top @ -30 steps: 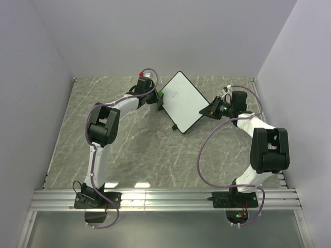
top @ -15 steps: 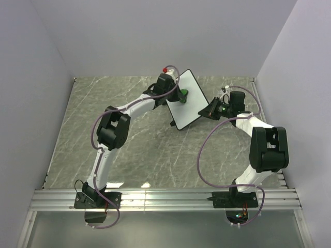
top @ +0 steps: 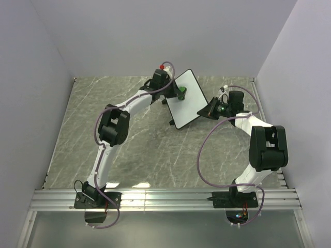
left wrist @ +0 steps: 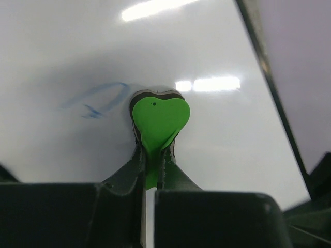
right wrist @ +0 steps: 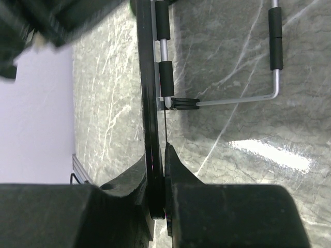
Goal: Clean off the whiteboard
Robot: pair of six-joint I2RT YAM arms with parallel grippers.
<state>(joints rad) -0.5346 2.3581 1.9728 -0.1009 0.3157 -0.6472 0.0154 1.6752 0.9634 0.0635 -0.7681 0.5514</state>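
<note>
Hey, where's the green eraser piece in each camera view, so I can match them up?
Top external: green eraser upper centre, on the whiteboard.
Left wrist: dead centre, pinched in the left gripper.
Right wrist: just a sliver at the top edge, left of centre.
Shared landmark: the whiteboard, seen edge-on by the right wrist camera.

No readable text; the whiteboard (left wrist: 62,46) bears an illegible blue scribble (left wrist: 95,101).
</note>
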